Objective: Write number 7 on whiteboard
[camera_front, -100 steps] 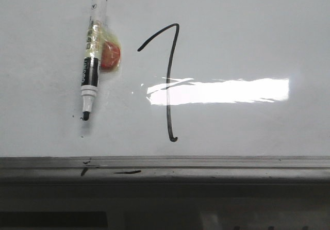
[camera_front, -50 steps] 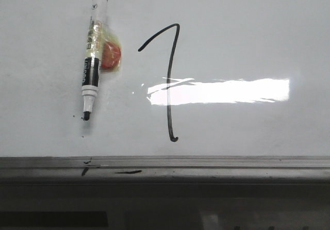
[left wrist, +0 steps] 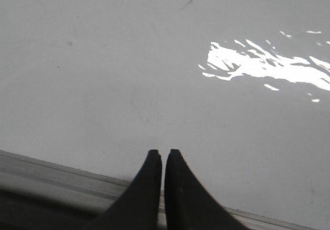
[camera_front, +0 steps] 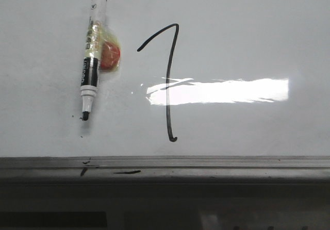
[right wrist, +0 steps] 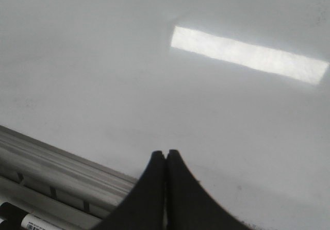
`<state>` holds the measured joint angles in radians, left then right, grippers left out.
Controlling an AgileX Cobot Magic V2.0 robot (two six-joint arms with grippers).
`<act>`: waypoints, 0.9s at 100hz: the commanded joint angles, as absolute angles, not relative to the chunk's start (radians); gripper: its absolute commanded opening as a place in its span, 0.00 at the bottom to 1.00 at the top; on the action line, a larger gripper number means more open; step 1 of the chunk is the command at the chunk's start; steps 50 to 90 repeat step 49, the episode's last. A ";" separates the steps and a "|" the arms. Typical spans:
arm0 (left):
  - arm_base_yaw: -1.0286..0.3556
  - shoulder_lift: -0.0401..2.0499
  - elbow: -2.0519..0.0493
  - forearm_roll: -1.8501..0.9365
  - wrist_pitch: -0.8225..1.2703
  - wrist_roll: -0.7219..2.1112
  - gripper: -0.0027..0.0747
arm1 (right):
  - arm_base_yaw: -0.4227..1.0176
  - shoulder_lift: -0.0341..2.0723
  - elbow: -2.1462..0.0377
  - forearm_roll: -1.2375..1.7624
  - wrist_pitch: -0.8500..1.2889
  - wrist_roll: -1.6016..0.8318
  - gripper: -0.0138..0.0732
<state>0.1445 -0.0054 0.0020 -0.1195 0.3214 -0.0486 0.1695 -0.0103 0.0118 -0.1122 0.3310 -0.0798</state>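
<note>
The number 7 (camera_front: 169, 80) is drawn in thin black line on the whiteboard (camera_front: 247, 39), with a slanted top stroke and a long stem ending in a small hook. An uncapped black-and-clear marker (camera_front: 91, 65) lies on the board to its left, tip toward the rail, with an orange-red blob (camera_front: 110, 55) beside it. Neither gripper shows in the front view. In the left wrist view my left gripper (left wrist: 160, 152) is shut and empty over bare board near the rail. In the right wrist view my right gripper (right wrist: 165, 152) is shut and empty over bare board.
The grey metal edge rail (camera_front: 206, 165) runs along the board's near edge, with black smudges (camera_front: 126, 172) on it. A bright light reflection (camera_front: 221, 91) crosses the 7's stem. A second marker (right wrist: 23, 219) lies below the rail in the right wrist view.
</note>
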 commanded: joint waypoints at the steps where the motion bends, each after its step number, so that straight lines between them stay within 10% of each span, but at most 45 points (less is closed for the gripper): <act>1: 0.140 -0.034 0.024 -0.135 0.250 -0.056 0.01 | 0.165 -0.012 0.026 -0.122 0.318 -0.079 0.09; 90: 0.140 -0.034 0.024 -0.163 0.250 -0.056 0.01 | 0.165 -0.012 0.026 -0.122 0.318 -0.079 0.09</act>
